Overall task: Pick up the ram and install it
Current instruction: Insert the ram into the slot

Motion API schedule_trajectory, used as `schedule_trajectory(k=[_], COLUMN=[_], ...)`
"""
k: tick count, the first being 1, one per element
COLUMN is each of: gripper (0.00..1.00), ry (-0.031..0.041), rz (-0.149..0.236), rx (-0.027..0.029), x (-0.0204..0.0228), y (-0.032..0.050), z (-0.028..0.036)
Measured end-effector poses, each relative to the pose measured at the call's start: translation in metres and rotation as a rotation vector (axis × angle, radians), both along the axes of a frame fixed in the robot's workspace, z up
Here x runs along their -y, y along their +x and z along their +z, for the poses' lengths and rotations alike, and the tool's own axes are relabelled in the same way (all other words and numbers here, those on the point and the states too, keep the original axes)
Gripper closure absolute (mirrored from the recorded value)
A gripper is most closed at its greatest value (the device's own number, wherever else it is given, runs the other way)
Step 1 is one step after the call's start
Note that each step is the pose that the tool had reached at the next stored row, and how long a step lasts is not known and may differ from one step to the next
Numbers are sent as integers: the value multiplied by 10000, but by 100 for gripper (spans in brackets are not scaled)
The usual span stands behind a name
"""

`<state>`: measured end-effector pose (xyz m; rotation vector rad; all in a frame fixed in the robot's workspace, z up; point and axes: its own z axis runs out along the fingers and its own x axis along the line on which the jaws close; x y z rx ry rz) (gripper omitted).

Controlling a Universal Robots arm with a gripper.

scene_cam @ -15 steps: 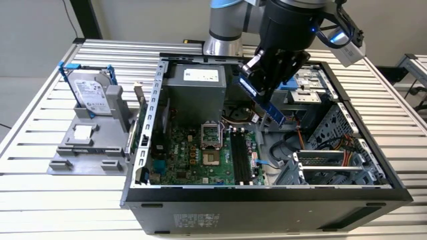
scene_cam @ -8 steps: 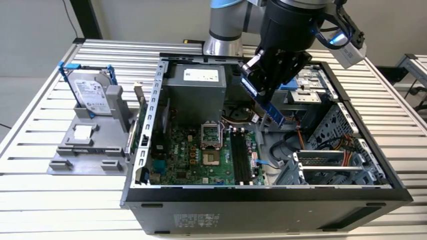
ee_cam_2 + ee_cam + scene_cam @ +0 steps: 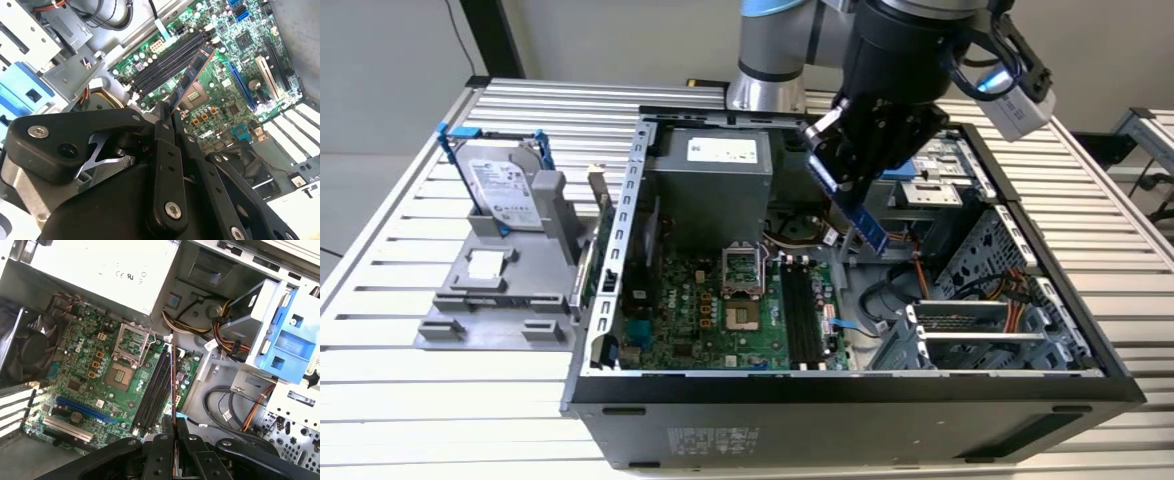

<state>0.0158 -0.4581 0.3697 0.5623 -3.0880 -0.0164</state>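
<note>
My gripper [image 3: 843,185] is shut on the ram [image 3: 859,222], a long thin blue stick that hangs tilted above the open computer case. In the second wrist view the ram [image 3: 192,75] juts out from between the black fingers [image 3: 161,125] over the green motherboard [image 3: 235,75]. The first wrist view has the ram [image 3: 173,385] edge-on, a thin line running alongside the black memory slots [image 3: 154,390]. These slots [image 3: 806,318] lie below the stick, with a gap of air between them. The stick touches no slot.
The case [image 3: 854,385] lies on its side on a slatted metal table. A silver hard drive in a blue frame [image 3: 500,185] stands on a grey holder at the exterior view's left. The power supply [image 3: 720,170], cable bundles [image 3: 225,337], a blue drive cage [image 3: 287,340] and a fan [image 3: 30,350] surround the board.
</note>
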Motion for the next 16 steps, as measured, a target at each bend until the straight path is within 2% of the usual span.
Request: schedule_trajectory(k=[16], gripper=[100], ry=[0], rz=[-887], rx=[0], x=[0], y=[81], z=[-10])
